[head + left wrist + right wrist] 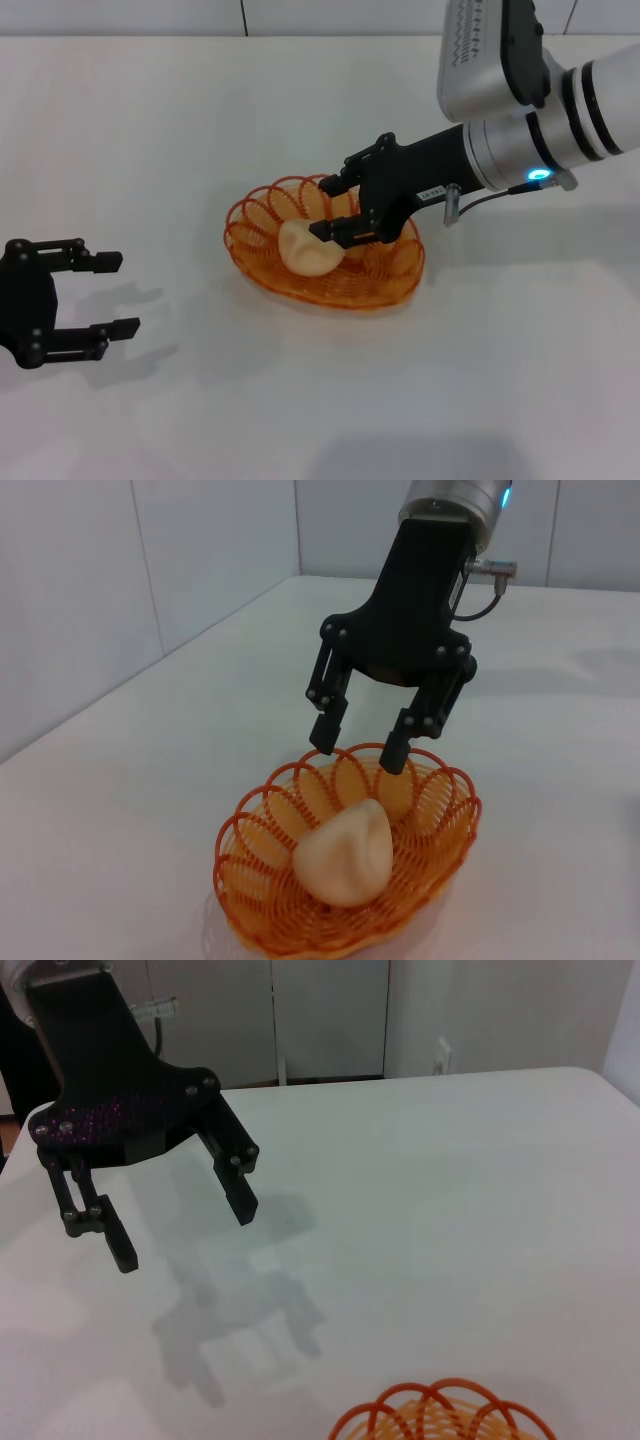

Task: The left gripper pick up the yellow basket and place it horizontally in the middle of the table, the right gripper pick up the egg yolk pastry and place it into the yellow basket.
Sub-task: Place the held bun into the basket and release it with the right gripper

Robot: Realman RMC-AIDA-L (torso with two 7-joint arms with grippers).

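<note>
The orange basket (382, 286) lies on the white table (300, 100), near its middle. The egg yolk pastry (308, 250) rests inside it, tilted against the wires. My right gripper (328, 208) is open and empty just above the basket's far rim, apart from the pastry. The left wrist view shows the right gripper (356, 750) above the basket (250, 880) and the pastry (345, 855). My left gripper (118, 295) is open and empty, low over the table at the left, well away from the basket. It also shows in the right wrist view (185, 1238), with the basket's rim (440, 1415) at the edge.
A grey-white wall (90, 600) rises along the table's far edge. A cable (480, 200) loops under the right wrist.
</note>
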